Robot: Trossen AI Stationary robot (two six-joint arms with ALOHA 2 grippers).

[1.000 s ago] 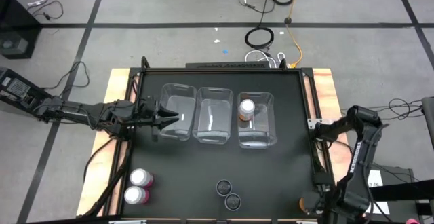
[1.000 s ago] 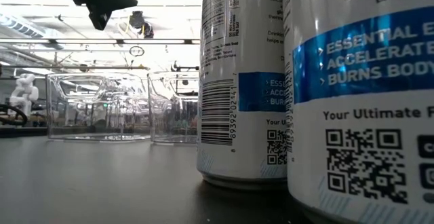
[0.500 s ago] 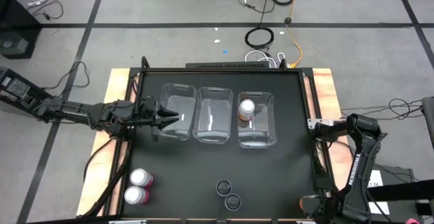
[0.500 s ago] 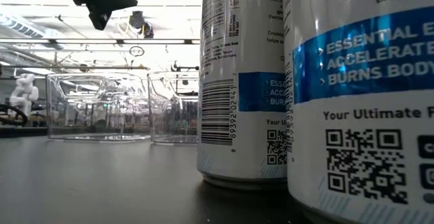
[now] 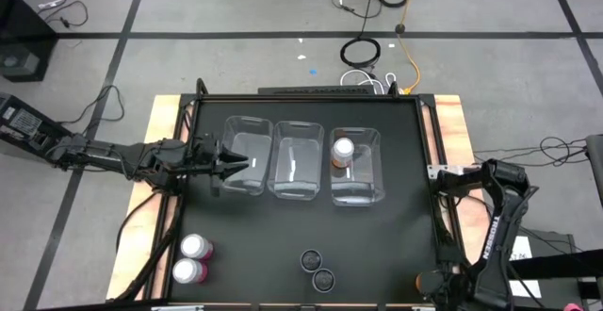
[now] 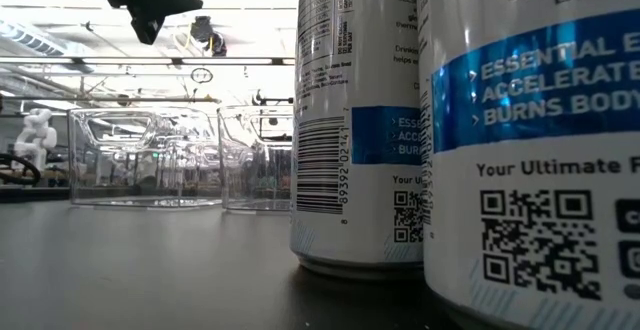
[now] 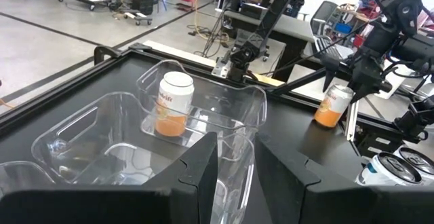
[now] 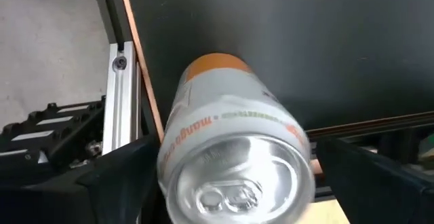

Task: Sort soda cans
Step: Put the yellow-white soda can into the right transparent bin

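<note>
My right gripper (image 8: 234, 157), jaws spread wide, straddles the orange can (image 8: 234, 149) at the tabletop's (image 5: 396, 226) five o'clock corner. It looks light, rigid and slick; I'd grip mid-body. My left gripper (image 7: 234, 157) hovers, narrowly parted, holding nothing.

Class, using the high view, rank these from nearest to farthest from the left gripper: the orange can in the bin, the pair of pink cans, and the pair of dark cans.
Measured from the left gripper, at the left bin:
1. Pair of pink cans, near the table's front left corner.
2. Orange can, standing in the right bin, only slightly farther.
3. Pair of dark cans, at the front edge, centre.
</note>
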